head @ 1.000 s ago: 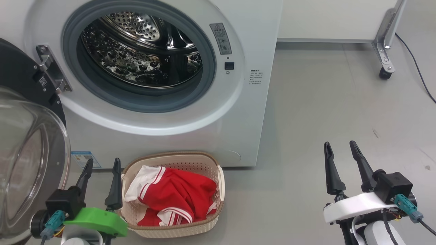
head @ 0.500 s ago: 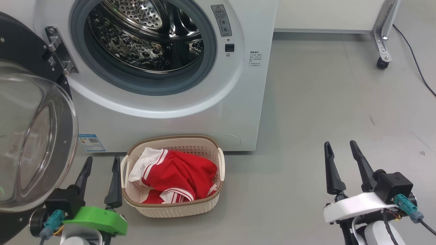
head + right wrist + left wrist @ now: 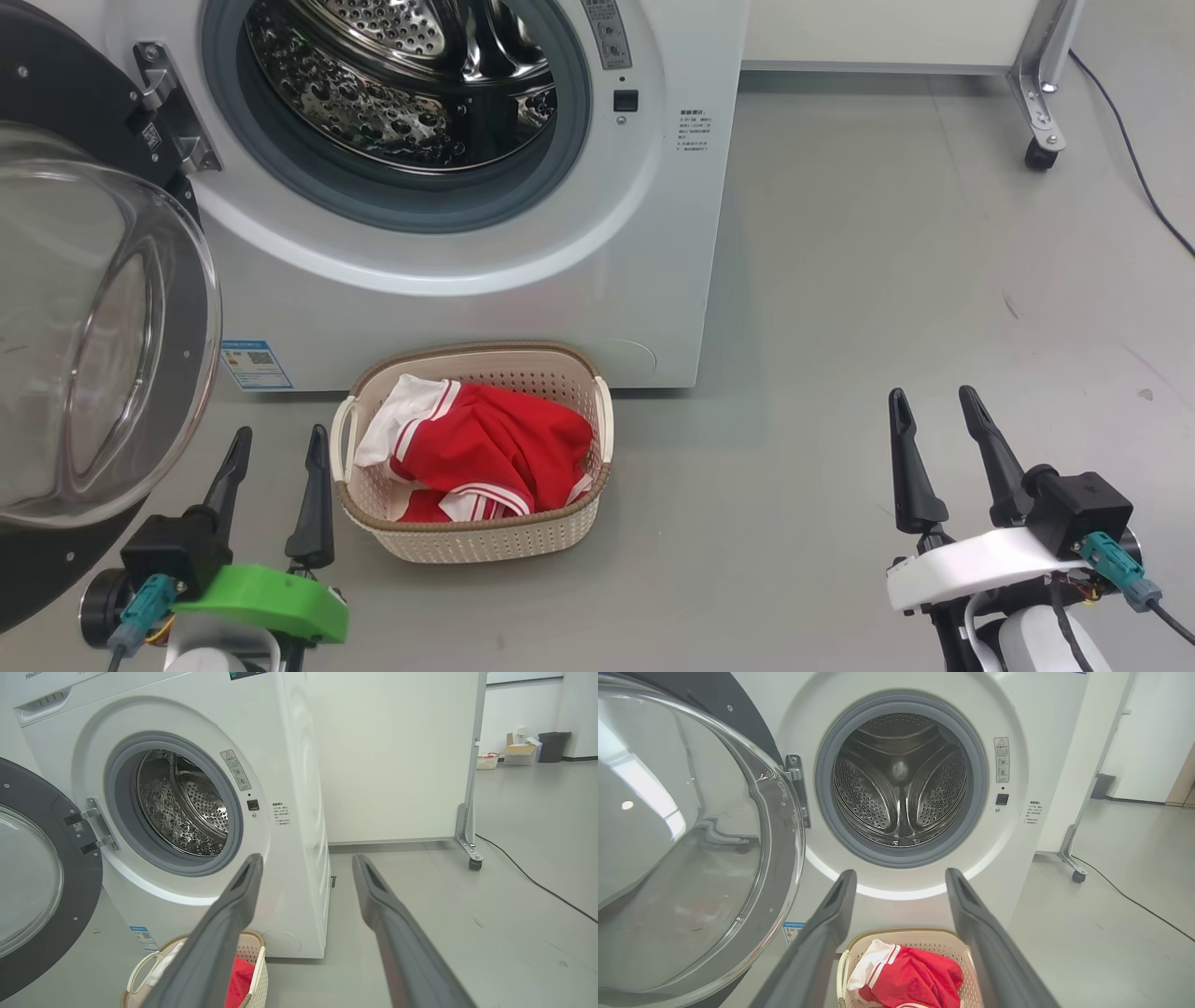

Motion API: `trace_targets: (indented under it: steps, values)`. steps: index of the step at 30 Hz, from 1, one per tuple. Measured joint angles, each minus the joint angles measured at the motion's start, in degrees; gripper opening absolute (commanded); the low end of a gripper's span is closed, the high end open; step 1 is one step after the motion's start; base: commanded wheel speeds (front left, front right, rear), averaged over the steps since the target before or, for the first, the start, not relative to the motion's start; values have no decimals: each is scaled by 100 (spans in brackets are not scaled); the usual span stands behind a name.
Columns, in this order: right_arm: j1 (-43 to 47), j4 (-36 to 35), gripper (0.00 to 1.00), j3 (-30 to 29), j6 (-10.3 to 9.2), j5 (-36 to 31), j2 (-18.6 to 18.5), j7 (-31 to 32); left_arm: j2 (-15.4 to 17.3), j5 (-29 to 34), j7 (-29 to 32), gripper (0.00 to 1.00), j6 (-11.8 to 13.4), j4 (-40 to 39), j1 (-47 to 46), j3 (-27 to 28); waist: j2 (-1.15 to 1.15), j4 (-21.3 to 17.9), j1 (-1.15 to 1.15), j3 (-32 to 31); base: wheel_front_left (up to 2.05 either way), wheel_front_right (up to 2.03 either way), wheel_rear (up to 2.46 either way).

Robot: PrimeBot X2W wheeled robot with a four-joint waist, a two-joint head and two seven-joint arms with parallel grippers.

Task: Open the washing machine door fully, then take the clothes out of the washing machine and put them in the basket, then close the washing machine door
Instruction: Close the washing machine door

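The white washing machine point(image 3: 653, 233) stands ahead with its steel drum point(image 3: 392, 84) bare of clothes. Its door point(image 3: 93, 327), black-rimmed with a bulging glass bowl, hangs swung wide open at the left. On the floor before the machine sits the cream basket point(image 3: 485, 541), holding the red and white clothes point(image 3: 476, 453). My left gripper point(image 3: 280, 443) is open just left of the basket, close under the door's glass. My right gripper point(image 3: 934, 401) is open over bare floor, well to the right. The left wrist view looks into the drum point(image 3: 901, 784) past the door point(image 3: 691, 849).
A white partition point(image 3: 392, 756) on a metal caster leg point(image 3: 1041, 154) stands right of the machine, with a dark cable point(image 3: 1134, 159) trailing on the grey floor. Far back in the right wrist view are a small basket point(image 3: 487, 760), a box and a dark bin.
The whole head view has shifted: machine and basket sit higher in the picture, so the camera has moved back or tilted. Both grippers hold the same open pose. The clothes lie unchanged in the basket.
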Motion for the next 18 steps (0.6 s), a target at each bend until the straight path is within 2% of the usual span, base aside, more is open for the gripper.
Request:
trace_targets:
  steps: [18]
  values:
    - [0, 24, 100, 35, 0, 0, 2, 0, 0, 43, 0, 100, 0, 9, 1, -49, 0, -1, 0, -59, -21, 21, 0]
